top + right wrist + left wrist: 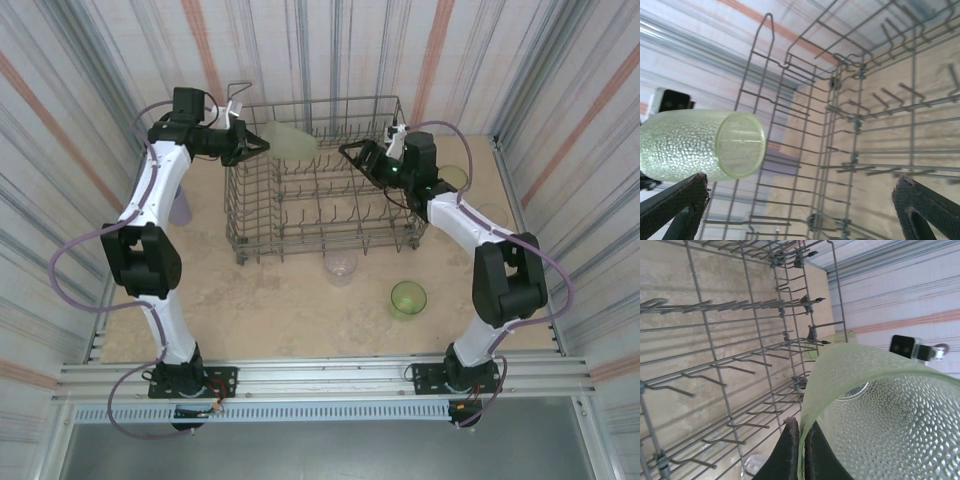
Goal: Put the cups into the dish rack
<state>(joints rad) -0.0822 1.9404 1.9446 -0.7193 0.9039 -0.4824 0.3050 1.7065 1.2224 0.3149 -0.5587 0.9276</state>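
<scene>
Pinched green cup (pixel 290 140) by rim wall w/ L fingers (pixel 790 447), sideways, upper centre of top view, above rack (pixel 236 200) back-left corner. Had R fingers (pixel 350 152) spread wide, empty, at rack's upper right. Judged cup light, thin, pebbled plastic, prob. flexy + slippy; best taken across rim wall, gentle squeeze.

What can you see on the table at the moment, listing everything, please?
dish rack: one, grey wire, table's far centre.
held cup: one, yellow-green, gripped above rack's left end.
loose cups: five, on the table: green cup near right, clear cup before the rack, lavender cup left of it, yellow-green cup right of it, another clear cup at table's right.
table: one, beige.
left gripper: one, black, shut on held cup.
right gripper: one, black, open over rack's right part.
</scene>
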